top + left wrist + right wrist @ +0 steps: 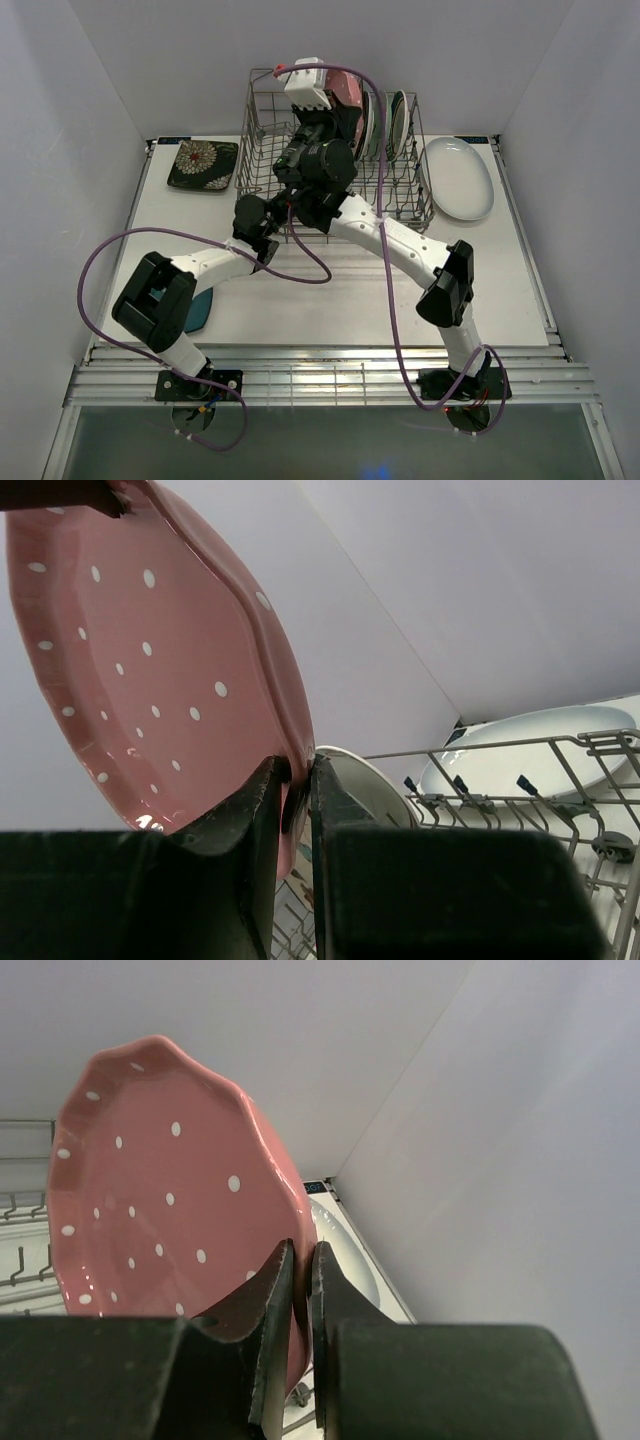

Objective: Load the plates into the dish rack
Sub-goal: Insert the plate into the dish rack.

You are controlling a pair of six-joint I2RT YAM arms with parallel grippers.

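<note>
Left claw [298,780] and right claw [300,1265] each clench the rim of the glossy, scalloped pink dotted plate [170,1200] above the wire dish rack [265,135].

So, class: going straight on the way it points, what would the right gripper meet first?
The right gripper is shut on the pink dotted plate; beyond it, apparently the white wall by the corner, depth unclear.
</note>
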